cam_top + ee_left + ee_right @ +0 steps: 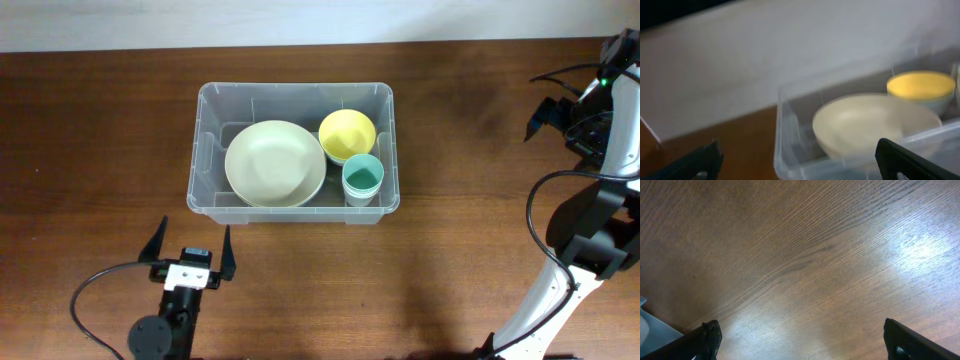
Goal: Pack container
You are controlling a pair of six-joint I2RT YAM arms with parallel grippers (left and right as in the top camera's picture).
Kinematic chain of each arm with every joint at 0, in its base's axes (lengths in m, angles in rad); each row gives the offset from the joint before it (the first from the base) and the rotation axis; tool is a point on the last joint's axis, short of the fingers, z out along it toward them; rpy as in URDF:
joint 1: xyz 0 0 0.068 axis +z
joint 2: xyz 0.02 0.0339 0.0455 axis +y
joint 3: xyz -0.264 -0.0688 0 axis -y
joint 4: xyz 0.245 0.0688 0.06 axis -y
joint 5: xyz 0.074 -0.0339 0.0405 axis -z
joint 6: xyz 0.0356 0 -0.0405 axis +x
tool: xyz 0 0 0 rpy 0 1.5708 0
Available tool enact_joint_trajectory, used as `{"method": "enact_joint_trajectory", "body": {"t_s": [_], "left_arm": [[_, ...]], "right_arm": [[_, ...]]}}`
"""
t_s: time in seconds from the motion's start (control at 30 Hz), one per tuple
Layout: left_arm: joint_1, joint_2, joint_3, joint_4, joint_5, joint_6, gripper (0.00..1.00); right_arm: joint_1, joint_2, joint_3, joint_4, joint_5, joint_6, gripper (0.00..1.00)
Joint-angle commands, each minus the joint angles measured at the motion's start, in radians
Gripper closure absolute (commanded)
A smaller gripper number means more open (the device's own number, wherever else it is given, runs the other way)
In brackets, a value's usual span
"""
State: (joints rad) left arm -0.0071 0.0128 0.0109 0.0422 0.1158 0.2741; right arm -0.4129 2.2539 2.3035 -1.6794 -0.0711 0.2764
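The container [203, 160] stands open-mouth-up near the middle of the bench [90, 150], its long axis running left to right across the overhead view, parallel to the bench's far edge. Inside it, a wide cream bowl [275, 163] fills the left and centre. A yellow bowl [347, 134] sits at the far right corner, and a teal cup [362, 178] stands upright at the near right corner, just beside both bowls. The left hand [195, 226] is near the container's near long wall, apart from it, with its fingers spread wide and pointing toward that wall. Its blurred wrist view looks over the near wall's rim at the cream and yellow bowls. The right hand [802, 330] is well apart at the bench's right side, spread wide over bare wood grain and pinching nothing.
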Motion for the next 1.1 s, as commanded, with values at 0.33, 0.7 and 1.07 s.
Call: {"method": "enact_joint_trajectory", "body": {"t_s": [0.33,0.7,1.07], "left_arm": [[0.006,-0.005,-0.002,-0.112,-0.008,0.015,0.0],[0.006,-0.005,-0.002,-0.112,-0.008,0.015,0.0],[0.006,-0.005,-0.002,-0.112,-0.008,0.015,0.0]], "right_arm": [[-0.006,-0.039,-0.003,0.0,0.005,-0.006,0.01],[-0.006,-0.039,-0.003,0.0,0.004,-0.006,0.01],[-0.006,-0.039,-0.003,0.0,0.004,-0.006,0.01]]}}
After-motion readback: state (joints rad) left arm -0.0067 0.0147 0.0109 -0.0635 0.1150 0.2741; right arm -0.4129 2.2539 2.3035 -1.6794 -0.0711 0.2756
